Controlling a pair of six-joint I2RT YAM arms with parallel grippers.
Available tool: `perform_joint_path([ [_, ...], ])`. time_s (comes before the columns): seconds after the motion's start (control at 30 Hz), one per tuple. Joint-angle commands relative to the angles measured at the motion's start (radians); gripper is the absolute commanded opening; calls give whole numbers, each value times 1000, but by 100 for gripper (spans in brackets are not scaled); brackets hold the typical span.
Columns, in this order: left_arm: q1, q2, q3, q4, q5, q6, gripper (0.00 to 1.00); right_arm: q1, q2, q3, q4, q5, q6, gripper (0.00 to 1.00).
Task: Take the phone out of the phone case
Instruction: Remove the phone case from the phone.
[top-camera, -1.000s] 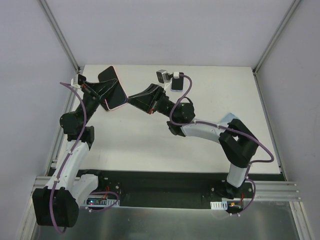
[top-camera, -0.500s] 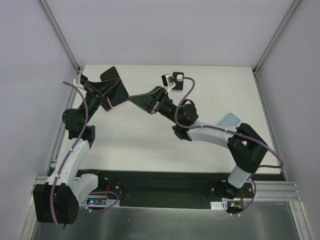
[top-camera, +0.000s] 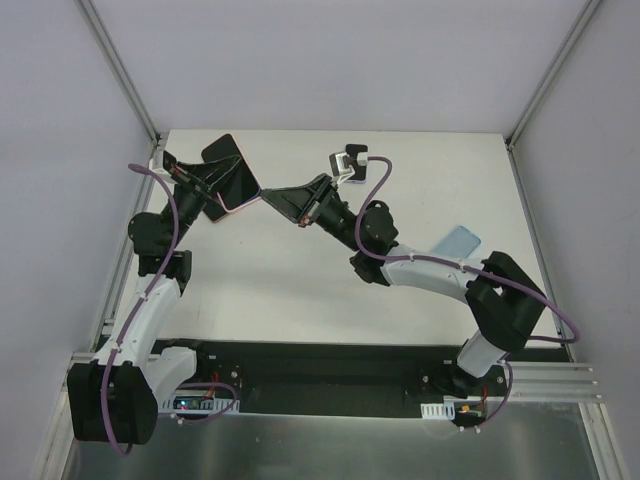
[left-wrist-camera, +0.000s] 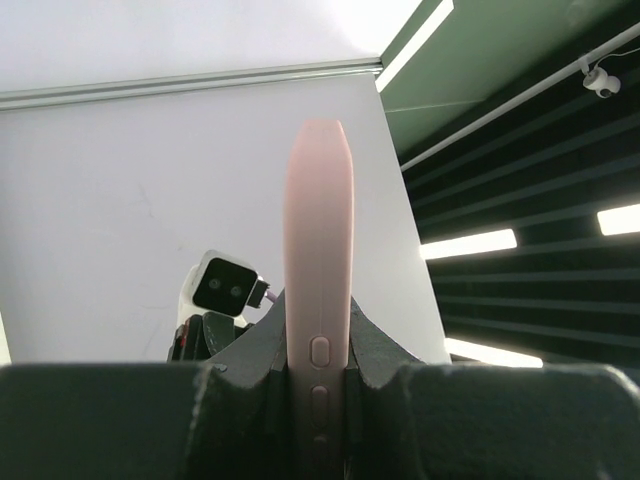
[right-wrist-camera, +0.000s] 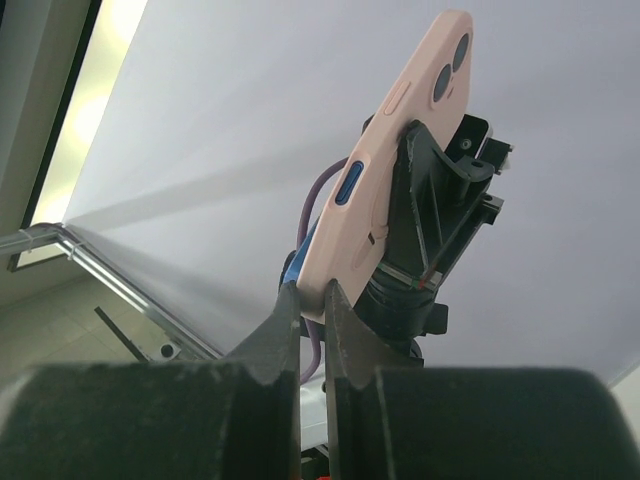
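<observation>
The phone, dark screen up, sits in a pink case and is held above the table's far left. My left gripper is shut on its two faces; the left wrist view shows the case's pink side edge with buttons clamped between the fingers. My right gripper reaches in from the right and is shut on the case's lower corner. In the right wrist view its tips pinch that corner of the pink case, whose back and camera holes face the lens.
A light blue flat object lies on the white table at the right, beside the right arm's elbow. Grey walls stand close at the left, right and back. The arm bases sit at the near edge.
The phone and both grippers have shifted slightly down and to the right. The right arm's elbow has swung further right. Both grips are unchanged.
</observation>
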Motion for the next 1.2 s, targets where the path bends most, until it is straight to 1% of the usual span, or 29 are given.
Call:
perform_joint_path([
  [0.0, -48, -48, 72, 277, 69, -422, 0, 23, 98, -68, -524, 23, -113, 1],
  [0.37, -48, -20, 114, 338, 78, -451, 0, 19, 135, -13, -558, -35, -133, 1],
  [0.43, -48, -19, 120, 347, 74, -457, 0, 9, 158, -9, -511, -79, -116, 1],
  [0.47, -48, -19, 124, 349, 71, -463, 0, 2, 188, -12, -398, -95, -108, 1],
  [0.53, -48, -22, 132, 349, 68, -463, 0, -6, 236, -13, -233, -150, -67, 1],
  [0.57, -48, -22, 138, 349, 68, -466, 0, -12, 280, -6, -104, -170, -38, 1],
  [0.6, -48, -23, 141, 346, 68, -466, 0, -15, 299, 20, -72, -208, -24, 1],
  [0.67, -48, -30, 146, 346, 66, -468, 0, -15, 323, 40, -50, -231, -32, 1],
  [0.73, -48, -33, 146, 346, 65, -469, 0, -14, 323, 54, -58, -254, -45, 1],
  [0.83, -48, -34, 149, 347, 60, -469, 0, -15, 313, 54, -105, -257, -65, 1],
  [0.87, -48, -33, 152, 349, 60, -469, 0, -15, 304, 53, -152, -256, -74, 1],
  [1.0, -48, -40, 155, 343, 72, -457, 0, -17, 264, 36, -255, -205, -105, 1],
  [1.1, -48, -48, 143, 317, 97, -434, 0, -7, 189, 86, -502, -167, -175, 1],
  [1.13, -48, -54, 140, 301, 107, -413, 0, -4, 167, 117, -726, -153, -249, 1],
  [1.17, -48, -54, 140, 289, 117, -401, 0, 5, 137, 195, -836, -117, -289, 1],
])
